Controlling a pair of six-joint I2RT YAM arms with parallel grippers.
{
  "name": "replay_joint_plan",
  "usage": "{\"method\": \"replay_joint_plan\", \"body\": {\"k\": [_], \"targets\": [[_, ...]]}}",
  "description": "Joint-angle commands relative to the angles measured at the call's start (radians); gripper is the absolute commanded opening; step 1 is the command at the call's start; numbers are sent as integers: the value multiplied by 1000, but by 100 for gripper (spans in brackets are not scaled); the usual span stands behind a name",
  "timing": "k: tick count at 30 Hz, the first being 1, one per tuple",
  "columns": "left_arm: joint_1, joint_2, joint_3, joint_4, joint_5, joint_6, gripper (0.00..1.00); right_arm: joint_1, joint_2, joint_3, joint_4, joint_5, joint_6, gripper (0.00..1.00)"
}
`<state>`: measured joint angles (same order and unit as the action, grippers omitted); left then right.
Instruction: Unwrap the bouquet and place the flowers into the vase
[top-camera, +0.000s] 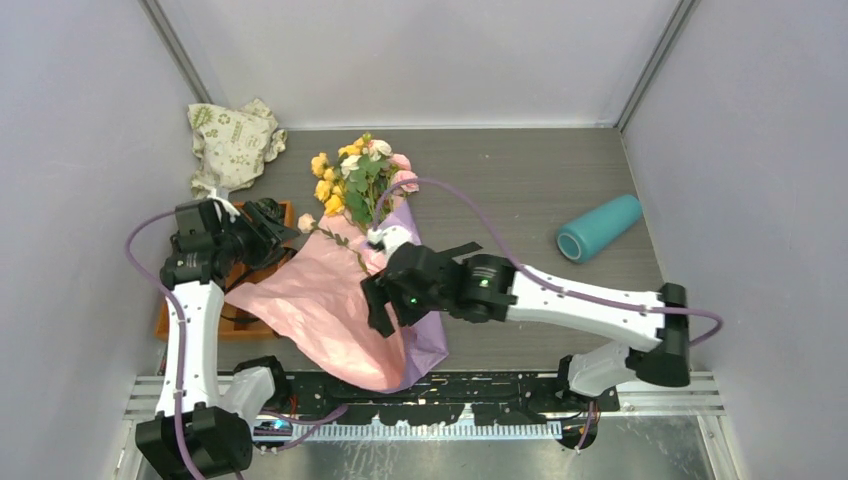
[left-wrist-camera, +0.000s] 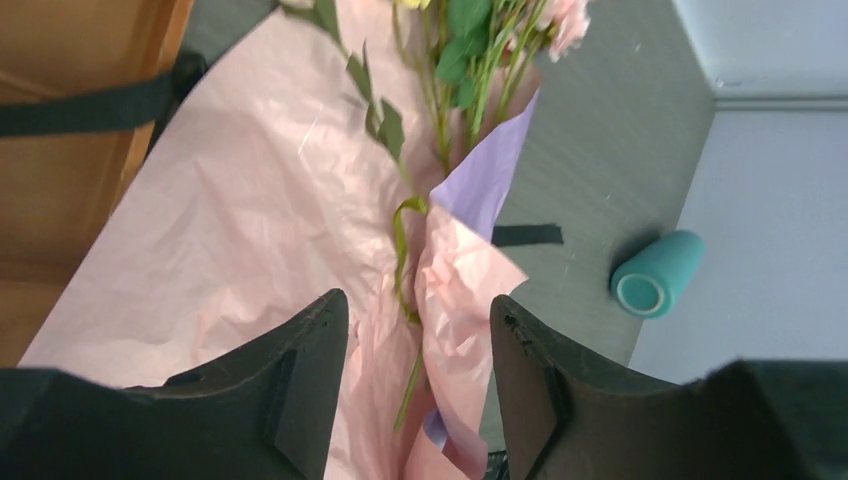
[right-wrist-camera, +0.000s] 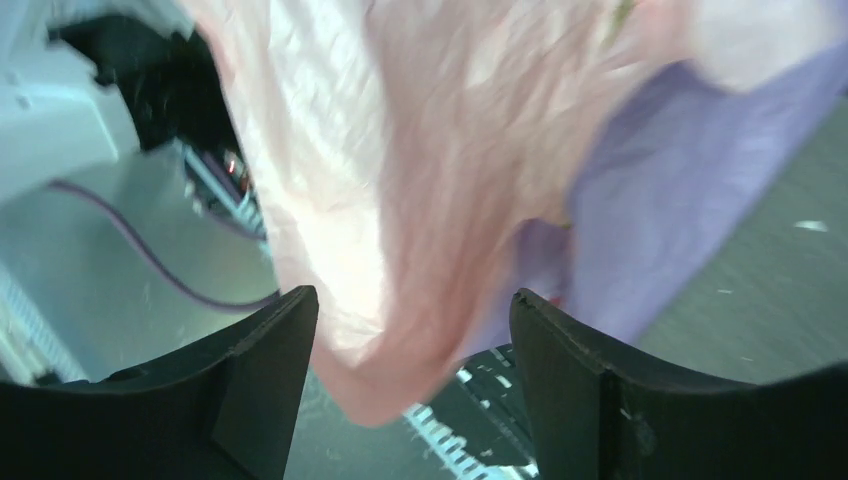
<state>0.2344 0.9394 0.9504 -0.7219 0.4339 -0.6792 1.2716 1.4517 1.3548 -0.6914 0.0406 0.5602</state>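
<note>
— Right wrist view looks smeared. What reads?
— Only blur: crinkled pink tissue (right-wrist-camera: 400, 200) over a smooth lilac sheet (right-wrist-camera: 680, 180). The right gripper (right-wrist-camera: 412, 295) has its fingers spread, holding nothing.
— And the left?
— The left gripper (left-wrist-camera: 418, 300) hangs released above the bouquet (top-camera: 355, 195). The wrap is only partly open, with the flowers (top-camera: 330, 185) lying on it. The orange tray (top-camera: 170, 318) left of the bouquet is half hidden under the tissue. The teal vase (top-camera: 598, 228), a smooth cylinder, lies on its side well right of the bouquet.
</note>
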Motion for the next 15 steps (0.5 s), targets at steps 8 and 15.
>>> {"method": "replay_joint_plan", "body": {"k": [8,15], "targets": [[-288,-61,-147,24,-107,-1,50,-209,52,-104,-22,178,102,78],[-382,-140,-256,-10,-231,-21,48,-215,235,-5,8,158,84,77]]}}
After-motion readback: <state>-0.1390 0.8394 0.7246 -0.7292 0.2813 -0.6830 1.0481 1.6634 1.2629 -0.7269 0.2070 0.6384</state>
